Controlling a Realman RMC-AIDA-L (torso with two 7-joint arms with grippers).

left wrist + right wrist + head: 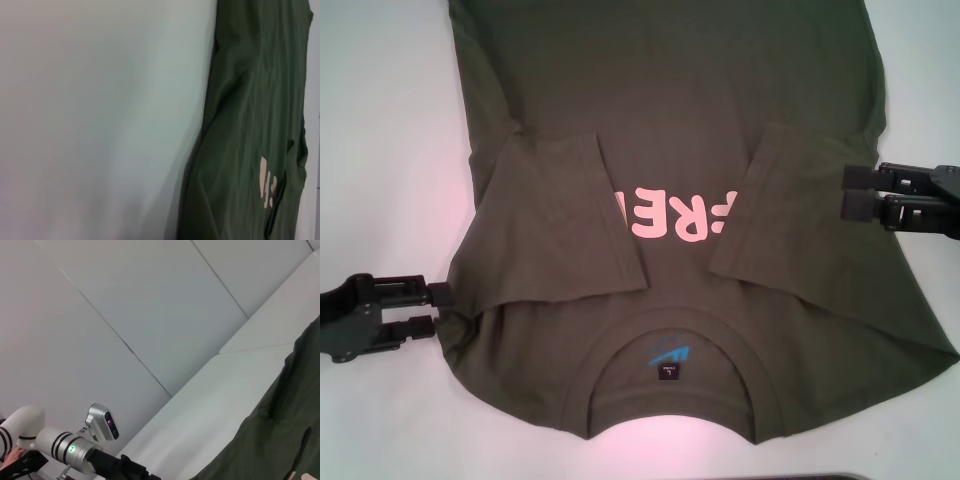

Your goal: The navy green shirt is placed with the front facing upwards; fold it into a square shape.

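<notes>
The white table carries the shirt, which lies flat and face up, collar toward the robot and hem running away past the far edge of the head view. Its long axis runs straight out from the robot. Both sleeves are already folded inward over the chest: the left sleeve and right sleeve cover the ends of the pink letters.

The left gripper sits at the shirt's near left edge, by the shoulder, jaws narrowly parted with cloth just at the tips; whether they grip it cannot be told. The right gripper stands at the right side edge, farther out, jaws parted and holding nothing.

Judgement: pulling the bunched left shoulder corner outward to straighten it comes next; each gripper is nearest its own edge, and the shirt lies inward of both.

The collar shows a small label.
</notes>
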